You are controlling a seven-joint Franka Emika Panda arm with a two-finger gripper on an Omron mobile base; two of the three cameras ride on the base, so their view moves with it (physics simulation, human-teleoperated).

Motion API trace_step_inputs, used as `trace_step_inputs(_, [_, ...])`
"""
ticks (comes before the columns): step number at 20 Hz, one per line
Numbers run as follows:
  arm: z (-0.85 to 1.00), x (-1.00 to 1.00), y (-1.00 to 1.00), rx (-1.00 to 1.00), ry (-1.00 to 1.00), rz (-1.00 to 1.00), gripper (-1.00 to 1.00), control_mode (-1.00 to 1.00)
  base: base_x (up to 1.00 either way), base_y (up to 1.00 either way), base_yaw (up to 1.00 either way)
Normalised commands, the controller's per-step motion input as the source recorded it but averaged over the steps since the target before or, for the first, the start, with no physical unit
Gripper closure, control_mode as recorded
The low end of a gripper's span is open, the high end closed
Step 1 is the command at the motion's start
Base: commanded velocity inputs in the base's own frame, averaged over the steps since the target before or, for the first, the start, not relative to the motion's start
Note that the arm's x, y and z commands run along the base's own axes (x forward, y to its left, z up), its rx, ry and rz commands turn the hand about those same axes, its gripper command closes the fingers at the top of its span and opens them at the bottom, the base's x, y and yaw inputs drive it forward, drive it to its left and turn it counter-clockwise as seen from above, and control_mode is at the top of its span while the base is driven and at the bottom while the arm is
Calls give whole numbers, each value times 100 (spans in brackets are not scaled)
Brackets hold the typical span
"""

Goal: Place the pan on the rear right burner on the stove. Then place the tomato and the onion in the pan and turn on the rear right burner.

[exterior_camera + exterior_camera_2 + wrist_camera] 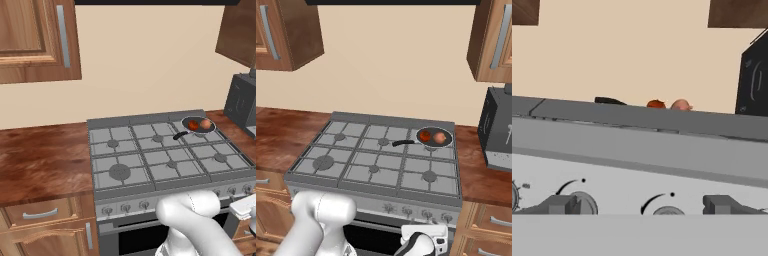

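**Pincer at the knob row, food already in the pan**

The pincer (644,205) stands wide open, holding nothing, facing the stove (150,197) front; a knob (668,211) lies between its tips. The pan (198,124) sits at the rear right corner holding tomato (193,125) and onion (205,123), handle pointing left.

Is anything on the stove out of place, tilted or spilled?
Nothing stands out. The pan sits level on the rear right burner of the stove, with the tomato and the onion side by side inside it.
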Motion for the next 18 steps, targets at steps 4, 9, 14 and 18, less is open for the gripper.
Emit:
trace_step_inputs(4, [-12, 15, -10, 0, 0, 0, -100, -100, 0, 0, 0])
trace_step_inputs(9, [-9, 19, -6, 0, 0, 0, -100, -100, 0, 0, 0])
trace_step_inputs(14, [-13, 20, -3, 0, 0, 0, -100, -100, 0, 0, 0])
trace_step_inputs(18, [-16, 18, -8, 0, 0, 0, -100, -100, 0, 0, 0])
